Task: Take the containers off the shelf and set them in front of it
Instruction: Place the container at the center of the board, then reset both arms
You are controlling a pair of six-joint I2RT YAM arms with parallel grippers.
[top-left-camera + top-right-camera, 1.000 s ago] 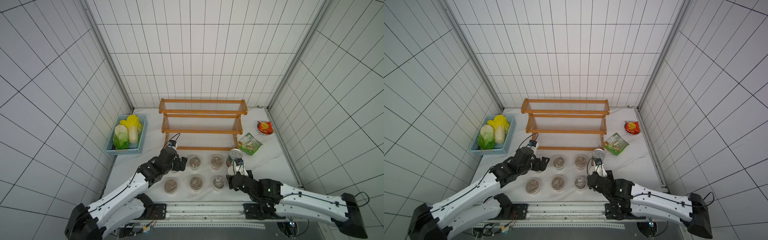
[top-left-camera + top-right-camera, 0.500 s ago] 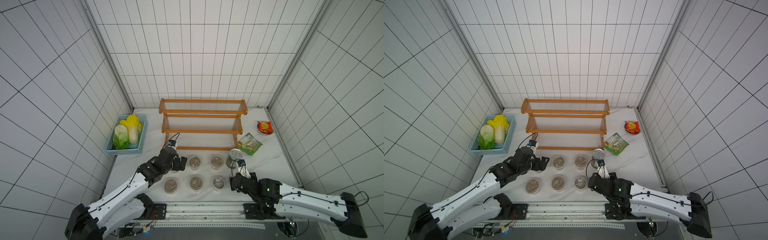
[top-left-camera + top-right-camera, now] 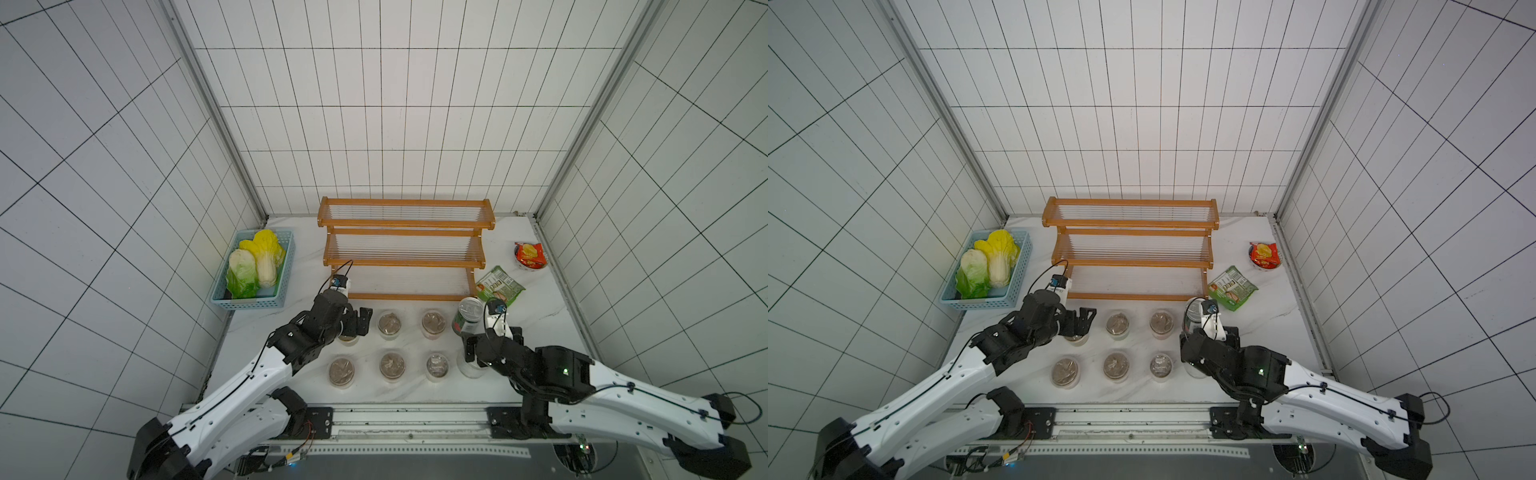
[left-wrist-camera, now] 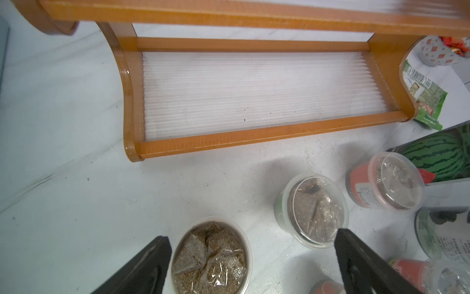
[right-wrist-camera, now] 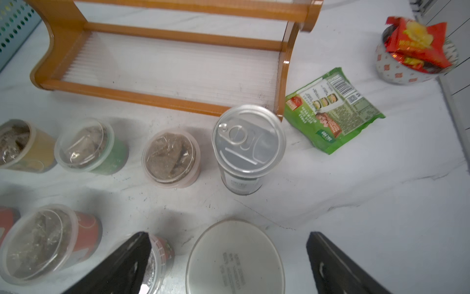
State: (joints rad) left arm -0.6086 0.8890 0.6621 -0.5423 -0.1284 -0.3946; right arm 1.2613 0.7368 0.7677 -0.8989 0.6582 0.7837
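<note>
The shelf (image 3: 405, 249) (image 3: 1129, 249) stands bare on all tiers in both top views. In front of it stand the containers in two rows: clear lidded cups (image 3: 390, 324) (image 3: 392, 365) (image 3: 437, 365), a dark green tin can (image 3: 467, 316) (image 5: 248, 142) and a white-lidded jar (image 3: 471, 368) (image 5: 235, 259). My left gripper (image 3: 357, 324) (image 4: 251, 240) is open over the back-left cup (image 4: 209, 257), not gripping it. My right gripper (image 3: 473, 353) (image 5: 229, 238) is open above the jar, with a gap on each side of the lid.
A light blue basket (image 3: 249, 305) with cabbages sits left of the shelf. A green snack packet (image 3: 498, 286) lies by the shelf's right foot, a bowl with a red packet (image 3: 530, 255) farther back right. Tiled walls close in on three sides.
My right gripper has opened wider and risen, with the jar standing free below its fingers. The left arm has risen slightly.
</note>
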